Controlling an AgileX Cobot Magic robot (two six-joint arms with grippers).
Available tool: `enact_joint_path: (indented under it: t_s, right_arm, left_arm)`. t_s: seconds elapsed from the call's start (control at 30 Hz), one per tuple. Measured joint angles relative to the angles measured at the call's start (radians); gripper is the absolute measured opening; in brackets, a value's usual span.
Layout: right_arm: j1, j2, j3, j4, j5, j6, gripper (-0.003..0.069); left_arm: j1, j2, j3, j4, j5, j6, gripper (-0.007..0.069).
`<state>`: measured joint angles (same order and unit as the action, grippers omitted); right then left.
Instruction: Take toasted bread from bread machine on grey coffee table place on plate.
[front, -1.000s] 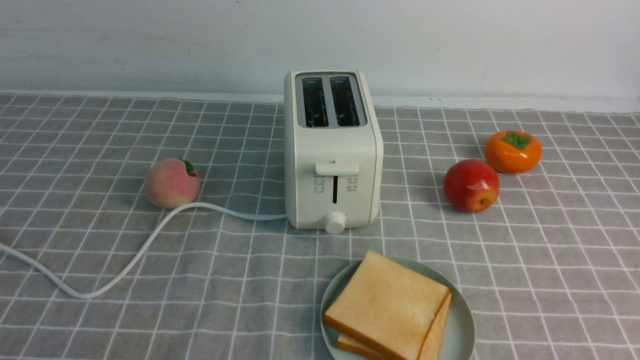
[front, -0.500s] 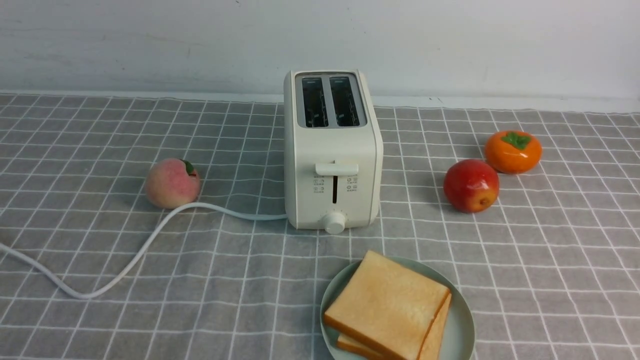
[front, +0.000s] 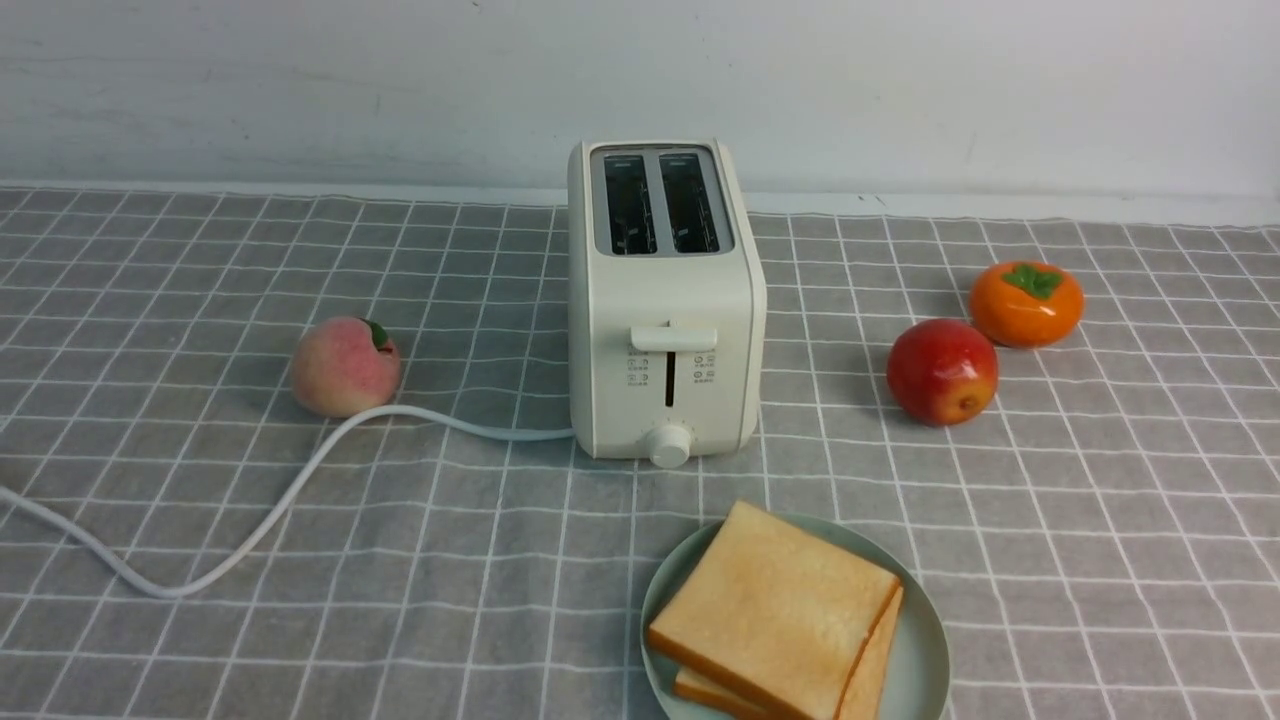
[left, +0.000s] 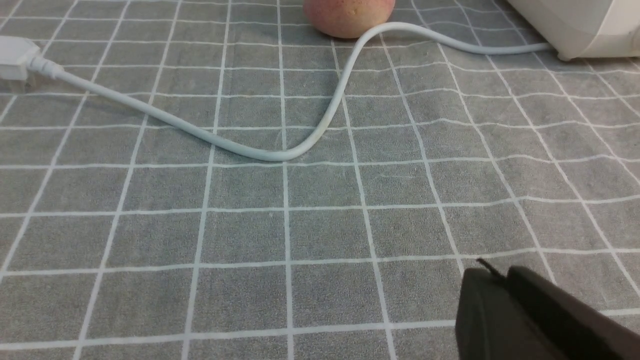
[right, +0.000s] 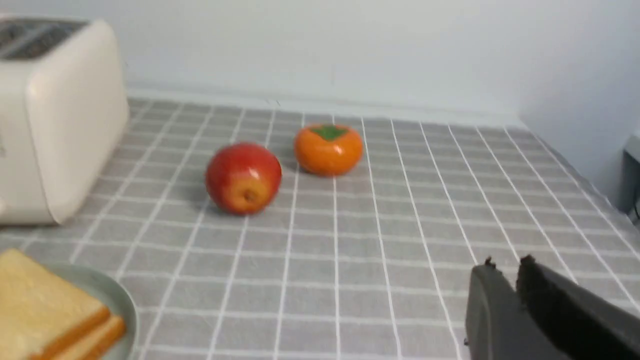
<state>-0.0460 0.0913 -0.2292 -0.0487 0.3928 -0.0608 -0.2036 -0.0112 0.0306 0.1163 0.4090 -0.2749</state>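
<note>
Nothing on the table has moved since earlier, toasted bread stacked on plate cut off at lower frame edge, bread machine slots empty, left hand nearly closed and empty, right hand narrow and empty, both partly cropped at lower right.

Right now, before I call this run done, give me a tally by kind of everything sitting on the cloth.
Toasted bread slices, stacked on the plate: 2
Plate: 1
Bread machine, both slots empty: 1
Fruit: 3 (peach, red apple, orange persimmon)
Total: 7
</note>
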Motion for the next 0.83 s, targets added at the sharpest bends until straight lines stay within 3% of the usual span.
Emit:
enact_joint_path:
  t_s: [0.2,0.83]
  right_arm:
    - [-0.034,-0.1,0.233,-0.013,0.02,0.0,0.0091]
    - [-0.037,-0.101,0.238,-0.015,0.024,-0.001,0.0114]
  left_arm:
    - [0.0,0.0,0.0,0.0,-0.001,0.0,0.0043]
    - [0.0,0.0,0.0,0.0,0.0,0.0,0.0065]
